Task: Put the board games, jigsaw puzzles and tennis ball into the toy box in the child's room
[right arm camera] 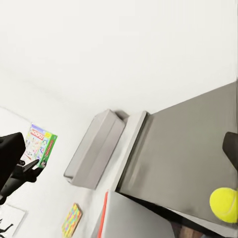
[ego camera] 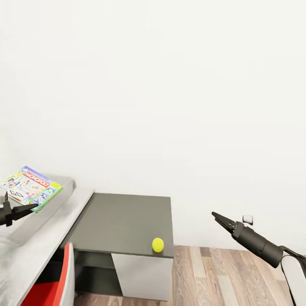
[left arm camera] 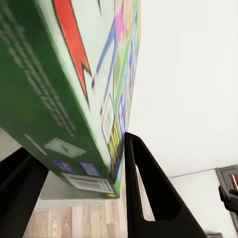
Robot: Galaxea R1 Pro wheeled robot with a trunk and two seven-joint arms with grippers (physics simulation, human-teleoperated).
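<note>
A board game [ego camera: 30, 187] with a white cover, red logo and green edges hangs tilted just above the light grey toy box [ego camera: 51, 212] at the left. My left gripper [ego camera: 29, 208] is shut on its near edge; in the left wrist view the box [left arm camera: 74, 89] sits between the two black fingers [left arm camera: 148, 198]. The tennis ball [ego camera: 157, 245] lies near the front right corner of the table's dark grey section [ego camera: 123, 221]. My right gripper [ego camera: 219, 219] hovers open and holding nothing to the right of the table, over the floor. The right wrist view has the ball [right arm camera: 224, 204], the toy box [right arm camera: 94, 148] and a jigsaw puzzle [right arm camera: 72, 219] beyond it.
A red and grey chair [ego camera: 63, 276] stands against the table's front at the lower left. White wall rises behind the table. Wood plank floor [ego camera: 221, 276] spreads out to the right of the desk under my right arm.
</note>
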